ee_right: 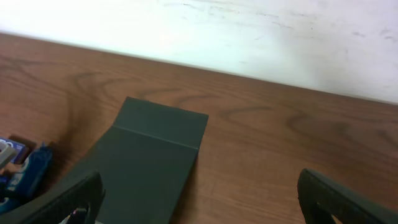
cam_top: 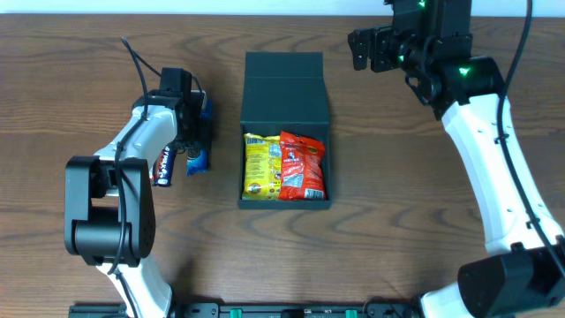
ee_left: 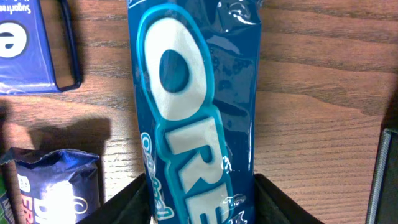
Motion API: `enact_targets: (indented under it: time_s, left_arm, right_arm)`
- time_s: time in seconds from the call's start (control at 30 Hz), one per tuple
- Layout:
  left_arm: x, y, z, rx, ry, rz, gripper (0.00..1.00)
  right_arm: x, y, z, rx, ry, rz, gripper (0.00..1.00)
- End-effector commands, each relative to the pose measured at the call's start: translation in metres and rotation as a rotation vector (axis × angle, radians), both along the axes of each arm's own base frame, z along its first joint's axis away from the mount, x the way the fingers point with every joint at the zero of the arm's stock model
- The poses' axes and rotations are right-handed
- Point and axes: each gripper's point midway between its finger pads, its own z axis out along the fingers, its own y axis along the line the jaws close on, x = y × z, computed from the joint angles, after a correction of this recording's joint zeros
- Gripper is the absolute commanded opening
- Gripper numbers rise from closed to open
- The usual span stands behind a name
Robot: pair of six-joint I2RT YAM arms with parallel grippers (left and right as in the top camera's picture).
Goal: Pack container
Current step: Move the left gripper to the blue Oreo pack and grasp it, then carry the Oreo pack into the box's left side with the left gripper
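Note:
The container (cam_top: 285, 115), a dark teal-black box, lies open at mid-table with its flap lid (cam_top: 284, 75) folded back. Inside lie a yellow snack packet (cam_top: 257, 165) and a red snack packet (cam_top: 302, 165). My left gripper (cam_top: 190, 134) is left of the box, shut on a blue Oreo packet (cam_top: 198, 161). In the left wrist view both fingers (ee_left: 199, 208) press the sides of the Oreo packet (ee_left: 193, 99). My right gripper (cam_top: 364, 49) hovers open and empty beyond the box's far right corner. The right wrist view shows its fingers (ee_right: 199, 205) spread over the lid (ee_right: 149, 155).
A dark snack bar (cam_top: 163, 166) lies left of the left gripper. The left wrist view shows a blue box (ee_left: 22, 43) at top left and a blue foil packet (ee_left: 56, 183) at bottom left. Blue packets (ee_right: 25, 171) show at the right wrist view's left edge.

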Motion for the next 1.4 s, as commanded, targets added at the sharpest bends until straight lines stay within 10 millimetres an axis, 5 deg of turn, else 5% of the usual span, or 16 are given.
enact_targets:
  time_s: [0.0, 0.4, 0.67, 0.77, 0.9, 1.23, 1.37]
  left_arm:
    - [0.001, 0.002, -0.003, 0.008, 0.012, 0.003, 0.48]
    - [0.007, 0.001, 0.007, 0.0, 0.005, 0.036, 0.38]
    - [0.046, 0.002, 0.083, 0.017, -0.075, 0.037, 0.08]
    - [0.056, -0.003, 0.116, 0.012, -0.111, 0.029, 0.06]
    - [0.054, -0.025, 0.138, 0.003, -0.117, 0.002, 0.06]
    - [0.003, -0.121, 0.132, -0.045, 0.01, -0.087, 0.06]
    - [-0.012, -0.144, 0.13, -0.029, 0.025, -0.134, 0.06]
  right_arm:
    - [0.0, 0.001, -0.001, 0.016, 0.009, -0.002, 0.99]
    - [0.0, 0.001, -0.001, 0.016, 0.007, -0.002, 0.99]
    - [0.006, -0.007, 0.006, 0.017, -0.025, -0.022, 0.99]
    - [0.007, -0.014, 0.007, 0.018, -0.026, -0.036, 0.99]
    - [0.008, -0.024, 0.009, 0.018, -0.031, -0.056, 0.99]
    - [0.001, -0.091, 0.025, 0.064, -0.035, -0.191, 0.99]
    - [-0.003, -0.099, 0.02, 0.089, -0.007, -0.19, 0.99]
